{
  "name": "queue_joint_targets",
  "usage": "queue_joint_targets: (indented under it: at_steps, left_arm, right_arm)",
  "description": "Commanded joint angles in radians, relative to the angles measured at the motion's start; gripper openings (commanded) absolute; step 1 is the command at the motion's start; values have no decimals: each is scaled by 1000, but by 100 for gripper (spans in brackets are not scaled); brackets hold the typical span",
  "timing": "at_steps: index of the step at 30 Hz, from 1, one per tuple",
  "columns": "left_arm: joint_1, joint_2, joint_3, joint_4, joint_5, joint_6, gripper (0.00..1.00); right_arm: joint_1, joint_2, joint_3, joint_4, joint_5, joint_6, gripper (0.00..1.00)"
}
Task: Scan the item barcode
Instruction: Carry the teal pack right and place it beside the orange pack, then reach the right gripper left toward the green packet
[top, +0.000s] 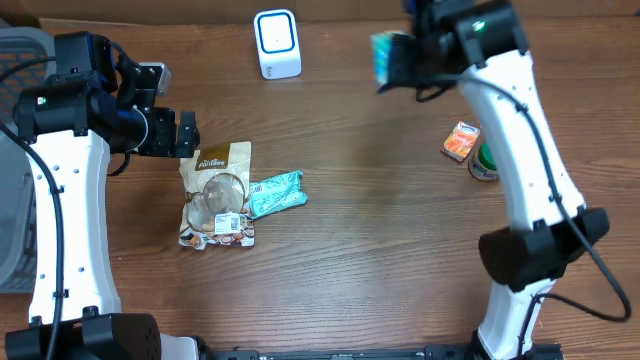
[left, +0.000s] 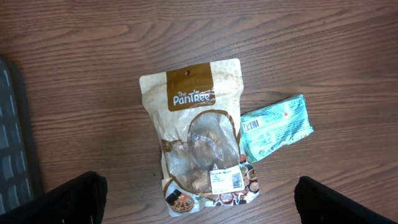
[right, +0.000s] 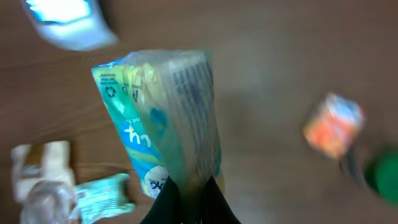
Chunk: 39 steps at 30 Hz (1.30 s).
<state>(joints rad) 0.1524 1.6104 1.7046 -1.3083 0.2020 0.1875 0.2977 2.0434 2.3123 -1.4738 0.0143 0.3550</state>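
Pinched tight by its lower edge in the right gripper (right: 189, 198): a teal-and-yellow packet (right: 163, 112). Standing up out of the closed jaws in the right wrist view, long axis 6 to 12 o'clock, top leaning slightly toward 11. From overhead, held off the table (top: 380, 220) at about 3 o'clock of the white barcode scanner (top: 277, 43), apart from it.

Wide apart and empty at the left gripper (top: 186, 134), above a PanTree snack pouch (left: 196, 137), with a small teal packet (left: 277, 127) against its 3 o'clock side. Near the table's 3 o'clock edge, an orange carton (top: 461, 141) just beside a green-topped round container (top: 485, 162).
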Motion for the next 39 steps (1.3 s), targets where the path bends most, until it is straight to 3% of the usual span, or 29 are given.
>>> queue_joint_targets:
  at_steps: [1,10,18,20,23,25,28,32,39]
  left_arm:
    - [-2,-12,19,4,0,19,100]
    - [-2,-12,19,3,0,19,100]
    - [-3,-12,19,3,0,19,100]
    - [-3,-12,19,4,0,19,100]
    - [-3,-12,19,3,0,19,100]
    - [-3,-12,19,4,0,19,100]
    - [-3,-12,19,4,0,19,100]
    - [-3,-12,19,4,0,19,100]
    - [-3,-12,19,3,0,19,99]
  right_arm:
    - [-96,45,-93,-37,14,191,4]
    - [-268,45,-460,136,14,203,4]
    - [-332,45,-544,217,14,203,4]
    - [-338,45,-544,217,14,202,25]
    - [-339,45,-544,217,14,195,40]
    - [-339,45,-544,217,14,194,57]
    - [-339,44,-541,216,14,160,70]
    - [-337,42,-495,179,14,138,100]
    - [-322,3,-352,85,13,138,100]
